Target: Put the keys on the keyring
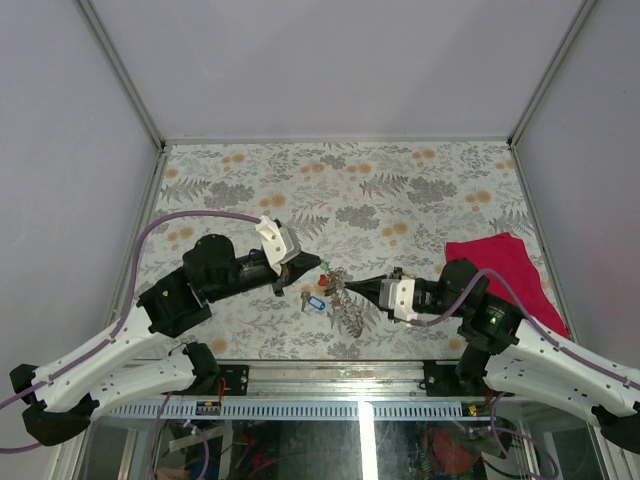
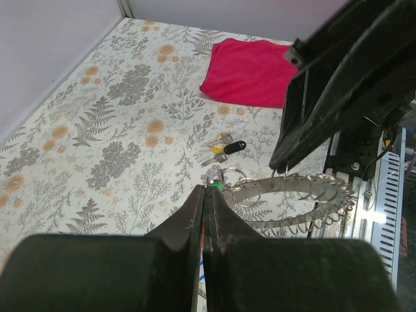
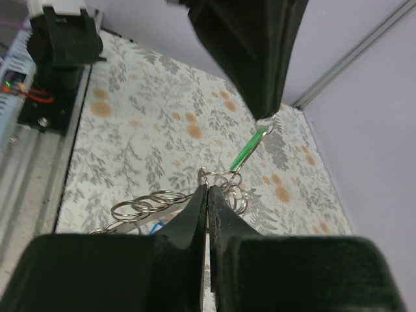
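- The keyring point(image 2: 244, 192) is being held up above the table, between the two arms. Its chain point(image 2: 322, 182) is curling away toward the right arm's base.
- The right gripper point(image 3: 207, 190) is clenching the ring's thin wire at its very fingertips and presenting it toward the left arm.
- The green key point(image 3: 249, 151) is being pinched in the left gripper point(image 2: 207, 190), jaws tight on it. Its long axis is slanting from the left fingertips straight down at the held ring, with the free end just beside the wire (touching or not, I cannot tell).
- The coming move is hinging on that line, to my eye. The key has to meet the ring's split end, so the right arm is the mover and the left the anchor.
- The keys themselves are looking tiny, with bright plastic heads.
- A yellow key point(image 2: 218, 147) and a black key point(image 2: 235, 147) are lying together just beyond the ring. A blue key point(image 1: 316, 300) and a red key point(image 1: 322, 281) are lying loose nearby, none apparently threaded.
- A red cloth point(image 2: 250, 62) is lying well apart on the right.
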You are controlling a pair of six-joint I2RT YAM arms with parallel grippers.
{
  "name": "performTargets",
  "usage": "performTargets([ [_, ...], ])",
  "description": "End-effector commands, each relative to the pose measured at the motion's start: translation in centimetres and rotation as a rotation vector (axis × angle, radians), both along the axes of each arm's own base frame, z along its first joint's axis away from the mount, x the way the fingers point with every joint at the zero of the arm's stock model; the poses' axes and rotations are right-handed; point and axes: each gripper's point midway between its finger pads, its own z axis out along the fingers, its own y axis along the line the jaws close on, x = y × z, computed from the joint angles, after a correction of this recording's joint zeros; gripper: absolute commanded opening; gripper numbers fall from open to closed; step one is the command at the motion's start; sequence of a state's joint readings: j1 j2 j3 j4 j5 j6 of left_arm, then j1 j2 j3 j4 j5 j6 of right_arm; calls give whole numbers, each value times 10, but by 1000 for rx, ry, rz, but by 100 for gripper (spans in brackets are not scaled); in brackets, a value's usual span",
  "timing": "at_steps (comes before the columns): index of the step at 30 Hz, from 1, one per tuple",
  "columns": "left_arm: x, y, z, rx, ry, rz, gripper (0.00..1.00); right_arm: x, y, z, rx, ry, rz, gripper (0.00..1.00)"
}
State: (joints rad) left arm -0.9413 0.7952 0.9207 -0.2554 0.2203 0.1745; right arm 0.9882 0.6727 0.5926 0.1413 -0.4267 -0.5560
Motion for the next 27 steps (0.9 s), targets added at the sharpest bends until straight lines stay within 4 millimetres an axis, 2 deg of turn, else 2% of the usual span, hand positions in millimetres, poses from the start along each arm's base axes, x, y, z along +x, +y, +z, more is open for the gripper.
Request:
performTargets([
  [1, -7, -1, 27, -55, -85, -54, 0, -13, 4, 69, 119, 107, 45, 1],
  [7, -17, -4, 28, -52, -86, -113, 0, -27, 14, 71, 113, 352, 93, 1],
  [14, -21, -3, 33, -58, -84, -127, 0, -35, 23, 83, 57, 537, 124, 0],
  [27, -34, 8, 43, -93, -81, -144, 0, -32, 30, 92, 58, 640, 104, 0],
])
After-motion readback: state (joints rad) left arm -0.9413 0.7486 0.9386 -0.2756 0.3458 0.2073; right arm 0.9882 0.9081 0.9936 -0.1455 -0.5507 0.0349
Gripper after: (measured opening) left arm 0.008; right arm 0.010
